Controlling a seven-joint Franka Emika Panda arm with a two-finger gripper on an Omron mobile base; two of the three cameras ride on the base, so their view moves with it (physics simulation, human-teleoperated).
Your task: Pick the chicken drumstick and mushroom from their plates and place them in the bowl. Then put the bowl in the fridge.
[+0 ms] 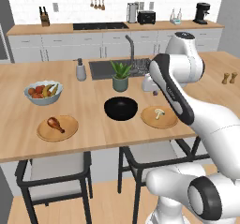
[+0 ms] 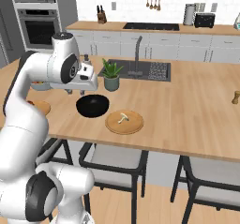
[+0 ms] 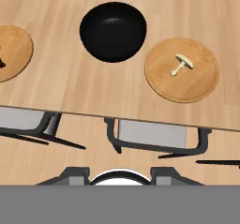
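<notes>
Claw point(image 2: 69, 91) hangs high over worktop point(image 1: 93, 120), on the near side of black bowl point(image 1: 121, 108), nothing between the fingers. How wide they stand: can't tell, tips mostly hidden by the hand in both base views.

Left base view layout: bowl at centre, empty. Chicken drumstick point(image 1: 55, 123) on the left wooden plate point(image 1: 70, 130), approx 8 o'clock from bowl, well apart. Mushroom point(image 1: 159, 113) on the right wooden plate point(image 1: 151, 121), approx 3 o'clock, plate rim just beside bowl. Hand view: mushroom point(image 3: 181, 64) lies on its side, cap toward 1 o'clock, stem toward 7.

Handling, judged:
- Drumstick: light, firm-ish, glossy skin so prob slippery. Tapered; best pinch across the thick meaty end, fingers square to its long axis. Bone end thin, likely to pivot or slide out.
- Mushroom: v. small, v. light, rounded cap. May roll or squirt out if pinched off-centre. Take across the cap or at the cap-stem join, low to the plate, gentle squeeze.
- Bowl: rigid, shallow, matte, heaviest item. Only hold is the rim, one finger in, one out. Carry level w/ food inside or contents shift.

Neither food item moved yet; fridge step far off.
</notes>
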